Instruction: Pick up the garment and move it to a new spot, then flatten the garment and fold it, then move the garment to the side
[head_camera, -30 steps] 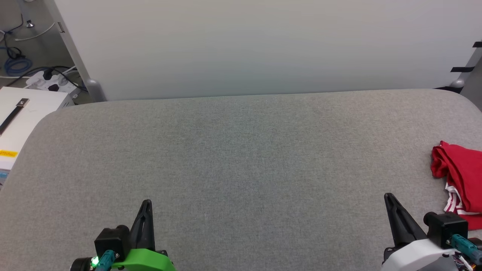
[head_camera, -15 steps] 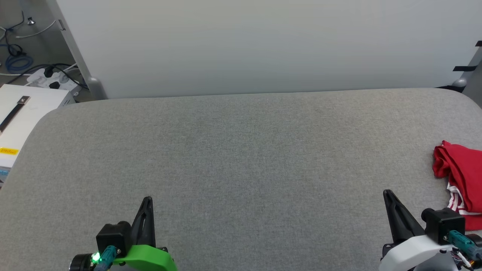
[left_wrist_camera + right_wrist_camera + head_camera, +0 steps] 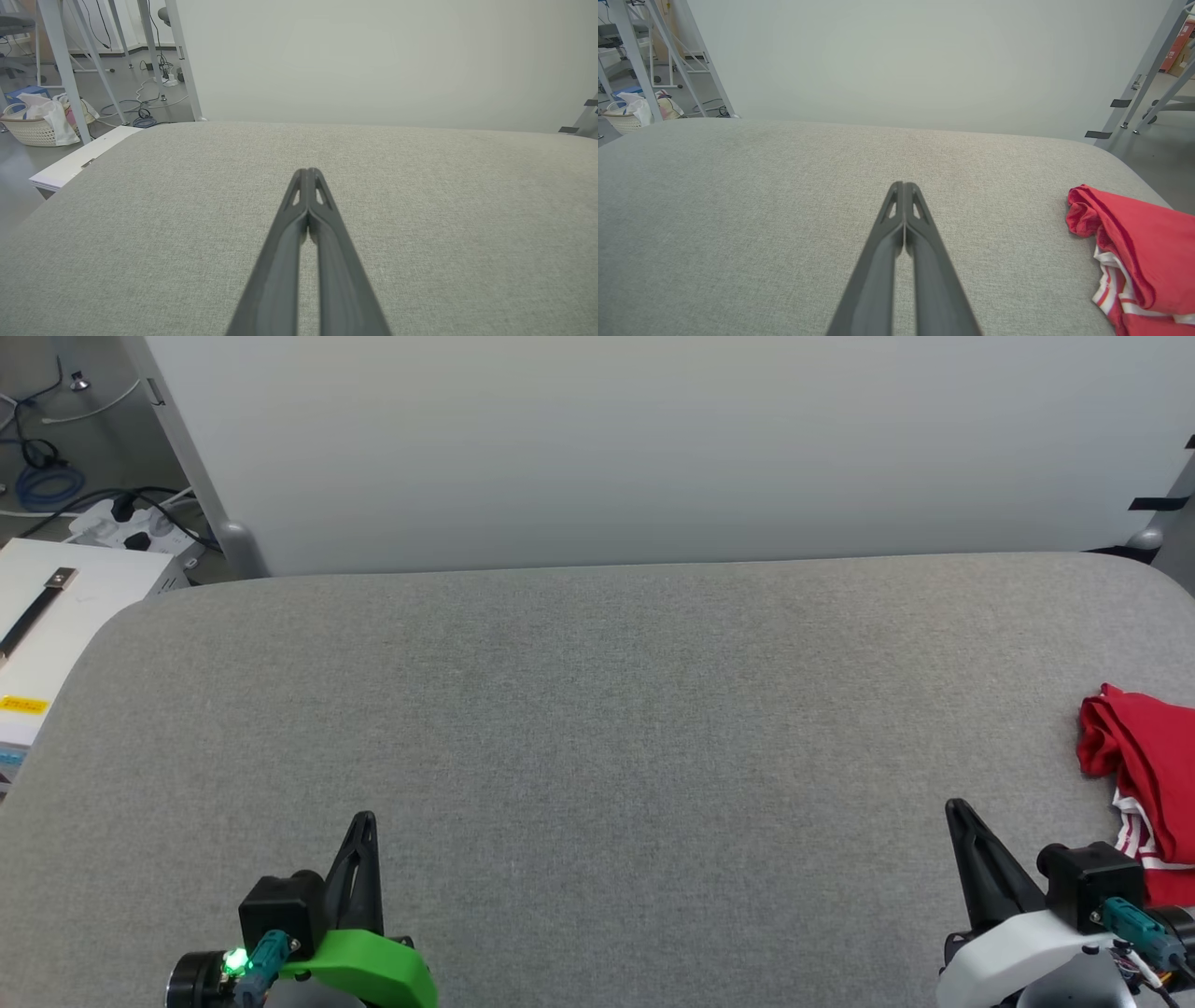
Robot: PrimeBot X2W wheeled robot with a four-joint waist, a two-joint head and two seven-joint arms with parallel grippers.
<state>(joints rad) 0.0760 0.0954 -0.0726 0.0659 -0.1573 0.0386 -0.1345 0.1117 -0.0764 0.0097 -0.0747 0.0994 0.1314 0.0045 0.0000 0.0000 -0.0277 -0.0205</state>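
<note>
the left gripper [image 3: 364, 821] is seen closed tight, its two dark fingers [image 3: 280, 261] pressed together to the tips with nothing held between them, and the right gripper [image 3: 954, 808] is closed in the same way and is likewise empty. both are found over the near edge of the grey table [image 3: 597, 709], the left towards the table's left side and the right towards its right side. the padded top between and ahead of them is shown bare, so nothing is set in either gripper's path. the garment [image 3: 1144, 756] is found crumpled at the table's right edge, just beside the right gripper and apart from it; red cloth is bunched on top and a red-and-white striped band is seen at its near side. a pale upright panel [image 3: 653, 448] is stood along the table's far edge. a white box [image 3: 56, 616] is set off the table's left side, with a power strip and cables [image 3: 121, 523] on the floor past the table's far left corner. a laundry basket [image 3: 28, 126] is seen further out beyond that corner. both grippers are held well above the table with fingers pointed towards its far edge, the right leaning slightly leftward; the tips do not touch the table.
</note>
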